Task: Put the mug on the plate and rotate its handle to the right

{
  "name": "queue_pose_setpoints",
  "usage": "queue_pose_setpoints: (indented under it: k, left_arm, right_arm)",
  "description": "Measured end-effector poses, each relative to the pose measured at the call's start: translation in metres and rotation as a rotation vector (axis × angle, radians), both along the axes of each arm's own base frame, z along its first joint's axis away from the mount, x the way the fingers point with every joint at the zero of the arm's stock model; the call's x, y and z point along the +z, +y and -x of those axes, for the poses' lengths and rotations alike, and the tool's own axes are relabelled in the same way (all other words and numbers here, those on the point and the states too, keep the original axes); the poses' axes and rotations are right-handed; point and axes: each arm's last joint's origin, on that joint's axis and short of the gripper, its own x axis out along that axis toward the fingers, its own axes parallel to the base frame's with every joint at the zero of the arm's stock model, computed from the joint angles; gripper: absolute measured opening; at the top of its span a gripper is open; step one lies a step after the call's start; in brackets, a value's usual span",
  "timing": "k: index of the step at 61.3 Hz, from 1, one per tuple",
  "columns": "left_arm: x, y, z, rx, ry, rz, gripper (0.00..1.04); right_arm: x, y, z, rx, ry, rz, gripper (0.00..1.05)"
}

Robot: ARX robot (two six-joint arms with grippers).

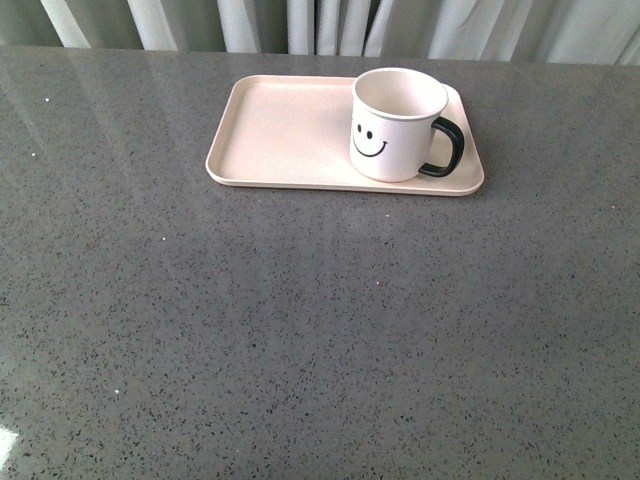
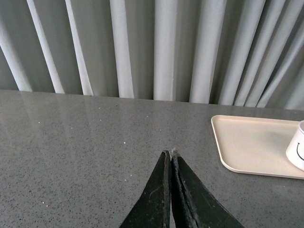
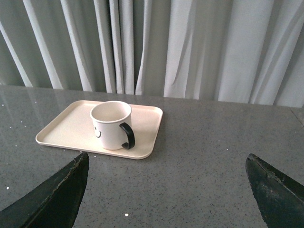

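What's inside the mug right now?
Only bare white inner wall shows inside the mug; nothing sticks up above the rim. Its floor is hidden by the near wall.

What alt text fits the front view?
A white smiley-face mug stands upright on the right end of a pale pink plate, its black handle pointing right. The plate sits on a grey speckled table before pale curtains.

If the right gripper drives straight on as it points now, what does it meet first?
Probably bare table, then the curtain. The right gripper seems to aim beside the plate and mug, though depth is unclear.
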Motion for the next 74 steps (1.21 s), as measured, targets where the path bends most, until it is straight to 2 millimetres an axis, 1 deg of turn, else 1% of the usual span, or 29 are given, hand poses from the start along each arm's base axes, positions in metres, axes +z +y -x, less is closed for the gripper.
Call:
queue_pose_setpoints:
  k: [30, 34, 38, 57, 60, 61, 62, 64, 65, 70, 74]
  left_arm:
    - [-0.001, 0.0, 0.01, 0.0, 0.0, 0.0, 0.01]
    - [-0.005, 0.0, 0.016, 0.0, 0.034, 0.0, 0.01]
    - [-0.004, 0.0, 0.02, 0.0, 0.018, 0.0, 0.01]
    - [-0.004, 0.0, 0.02, 0.002, 0.017, 0.0, 0.01]
    - [-0.004, 0.0, 0.02, 0.002, 0.017, 0.0, 0.12]
    - [-0.004, 0.0, 0.02, 0.002, 0.017, 0.0, 0.18]
    - [-0.004, 0.0, 0.02, 0.002, 0.017, 0.0, 0.2]
    - [-0.004, 0.0, 0.02, 0.002, 0.017, 0.0, 0.27]
    - [-0.004, 0.0, 0.02, 0.002, 0.017, 0.0, 0.46]
    - [-0.004, 0.0, 0.02, 0.002, 0.017, 0.0, 0.59]
    - [-0.004, 0.0, 0.02, 0.002, 0.017, 0.0, 0.73]
  right_arm:
    - [0.0, 0.0, 0.0, 0.0, 0.0, 0.0, 0.96]
    - [0.0, 0.0, 0.0, 0.0, 0.0, 0.0, 0.96]
    - [0.0, 0.0, 0.0, 0.0, 0.0, 0.0, 0.96]
    - [0.0, 0.0, 0.0, 0.0, 0.0, 0.0, 0.96]
    - [0.0, 0.0, 0.0, 0.0, 0.0, 0.0, 0.96]
    - [0.0, 0.0, 0.0, 0.0, 0.0, 0.0, 0.96]
    - [0.0, 0.0, 0.0, 0.0, 0.0, 0.0, 0.96]
    - [0.0, 0.0, 0.0, 0.0, 0.0, 0.0, 0.96]
    - [0.0, 0.0, 0.0, 0.0, 0.0, 0.0, 0.96]
    - [0.0, 0.0, 0.0, 0.0, 0.0, 0.0, 0.96]
    - [0.0, 0.0, 0.0, 0.0, 0.0, 0.0, 0.96]
